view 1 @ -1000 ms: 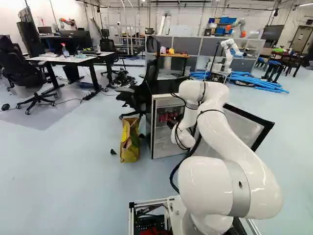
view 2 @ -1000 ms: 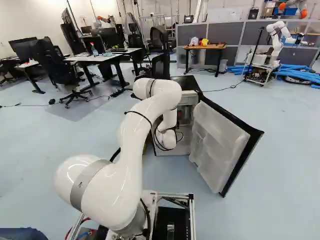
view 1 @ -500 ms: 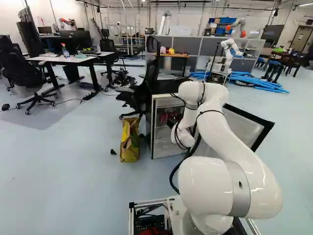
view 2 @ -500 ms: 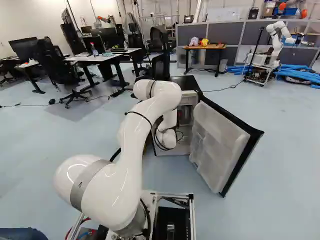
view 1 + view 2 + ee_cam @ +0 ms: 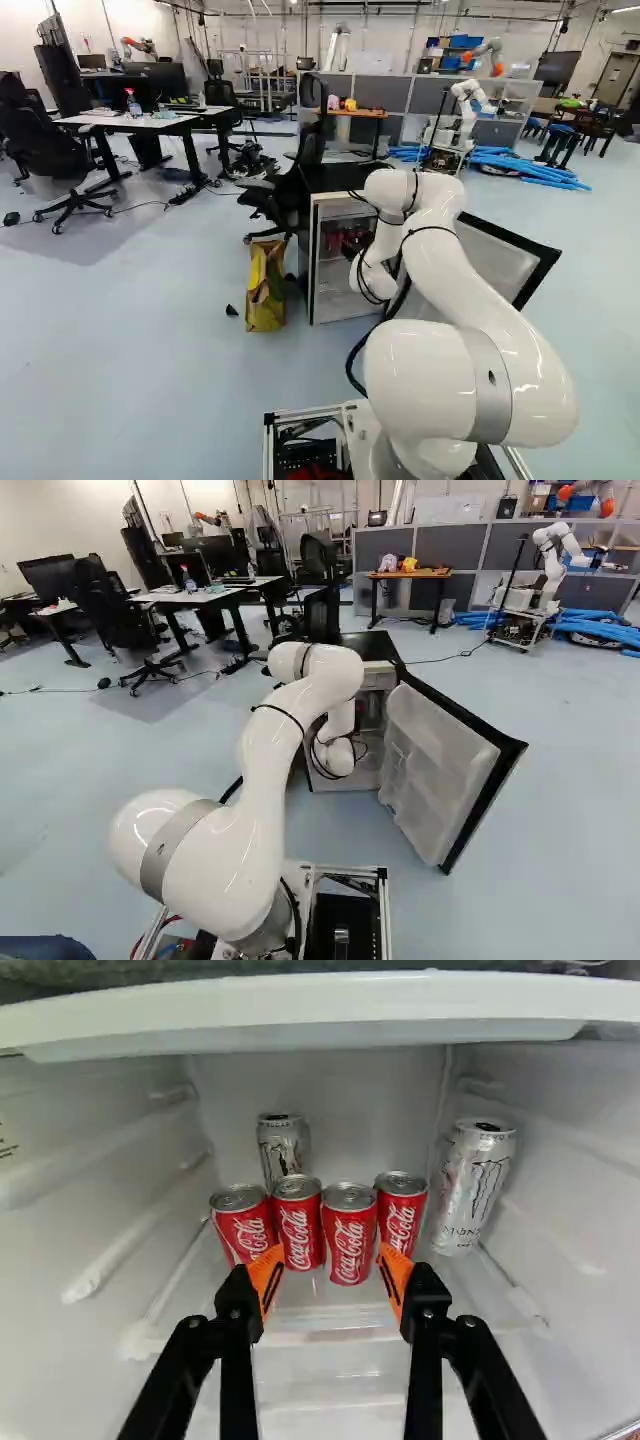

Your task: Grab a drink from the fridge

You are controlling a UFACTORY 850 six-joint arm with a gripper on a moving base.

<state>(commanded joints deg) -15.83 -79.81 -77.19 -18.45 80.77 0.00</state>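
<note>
Four red cans (image 5: 349,1245) are lined up side by side on a clear shelf (image 5: 340,1305) inside the fridge (image 5: 313,285). Behind them a silver can (image 5: 283,1150) is seen, and a taller white can (image 5: 473,1190) is placed beside the row, close to a side wall (image 5: 560,1190). Nothing is held by the gripper (image 5: 351,253): in the wrist view its two fingers are spread wide, with the orange pads (image 5: 265,1275) pointed toward the row and the middle red cans framed ahead of the gap. Whether a can is touched cannot be told. The white arm (image 5: 480,290) is reached into the fridge, whose door (image 5: 440,760) is swung open. A paper bag (image 5: 265,290) is set on the floor (image 5: 150,340) beside the fridge, near a black chair (image 5: 300,180)
</note>
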